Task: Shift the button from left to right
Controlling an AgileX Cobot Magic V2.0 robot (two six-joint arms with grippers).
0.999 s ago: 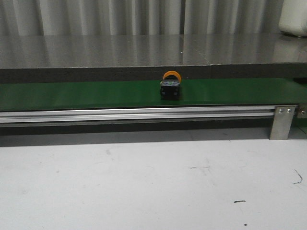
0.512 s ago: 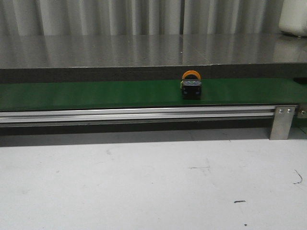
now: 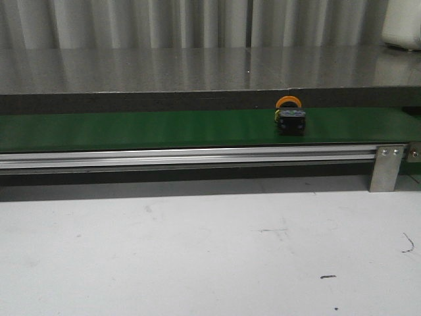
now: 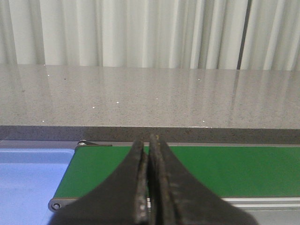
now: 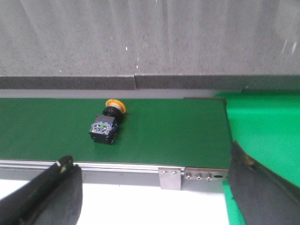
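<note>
My right pincer (image 5: 154, 187) hangs with its fingers spread wide apart, and the button (image 5: 108, 123) lies on its side on the green belt (image 5: 178, 131) just ahead of the gap, nearer my left finger (image 5: 49, 194). My left pincer (image 4: 149, 187) is pressed together on nothing. If the belt is running, I risk closing late and missing; a clumsy grip on the round orange cap could roll it toward the belt's end

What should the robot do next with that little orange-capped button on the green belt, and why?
Probably lower the open right hand over the button and close on it: the button lies on its side on the belt nearing the right end, while the left hand is shut, far off.
</note>
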